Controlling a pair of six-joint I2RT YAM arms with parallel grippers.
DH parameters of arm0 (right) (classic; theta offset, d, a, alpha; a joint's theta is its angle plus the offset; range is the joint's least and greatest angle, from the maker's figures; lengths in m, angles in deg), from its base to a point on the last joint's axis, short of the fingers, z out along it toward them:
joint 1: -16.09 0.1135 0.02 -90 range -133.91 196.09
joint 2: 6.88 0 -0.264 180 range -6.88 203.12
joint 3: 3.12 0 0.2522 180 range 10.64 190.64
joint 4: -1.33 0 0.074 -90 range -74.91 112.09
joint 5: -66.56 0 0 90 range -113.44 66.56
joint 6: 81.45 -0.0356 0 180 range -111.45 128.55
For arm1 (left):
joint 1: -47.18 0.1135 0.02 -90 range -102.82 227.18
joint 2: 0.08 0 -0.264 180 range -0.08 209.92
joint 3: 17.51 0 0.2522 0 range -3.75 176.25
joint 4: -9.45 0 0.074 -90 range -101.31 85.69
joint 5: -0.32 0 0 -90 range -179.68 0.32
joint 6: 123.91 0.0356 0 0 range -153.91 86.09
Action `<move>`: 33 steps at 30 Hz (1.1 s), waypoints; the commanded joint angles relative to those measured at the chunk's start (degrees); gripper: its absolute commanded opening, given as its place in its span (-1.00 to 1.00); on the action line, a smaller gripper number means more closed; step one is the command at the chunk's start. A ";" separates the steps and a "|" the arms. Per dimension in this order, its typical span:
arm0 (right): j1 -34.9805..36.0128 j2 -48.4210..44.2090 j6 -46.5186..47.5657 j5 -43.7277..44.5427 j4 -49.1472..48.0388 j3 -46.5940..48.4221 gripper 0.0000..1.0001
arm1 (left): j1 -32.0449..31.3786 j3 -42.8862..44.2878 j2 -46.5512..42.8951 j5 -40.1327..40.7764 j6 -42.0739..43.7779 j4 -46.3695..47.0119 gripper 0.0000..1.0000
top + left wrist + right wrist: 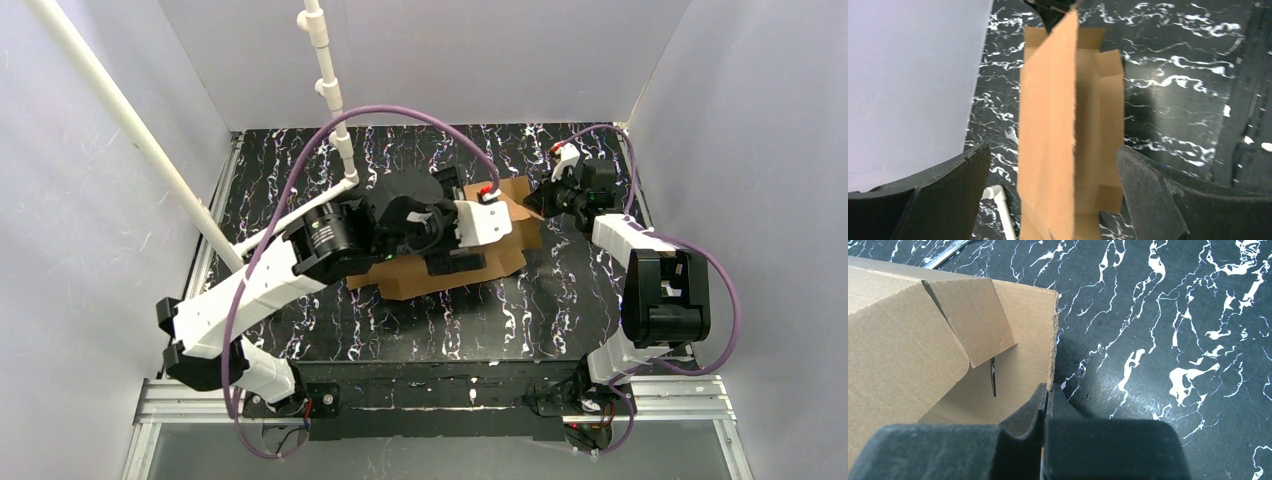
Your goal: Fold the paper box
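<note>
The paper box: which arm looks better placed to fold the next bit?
Left, probably: the open left pincer straddles the paper box at its upright panel; the right pincer is shut on its end edge.

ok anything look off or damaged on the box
Only slightly: the paper box has a ragged, frayed-looking edge just above where the right gripper pinches it. Otherwise it is half-folded, one panel raised, with no tears visible.

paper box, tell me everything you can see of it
The paper box is plain brown corrugated cardboard, a die-cut sheet partly folded on the black marbled table: one long panel stands raised, small end flaps and a slot show. The left gripper straddles that panel, jaws wide, not touching. The right gripper, jaws shut, seems to pinch an end edge.
</note>
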 commanded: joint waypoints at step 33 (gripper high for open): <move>-0.02 -5.77 1.12 -6.60 -8.97 -3.71 -0.97 | 2.36 -3.04 0.57 18.26 -4.73 -1.15 -1.00</move>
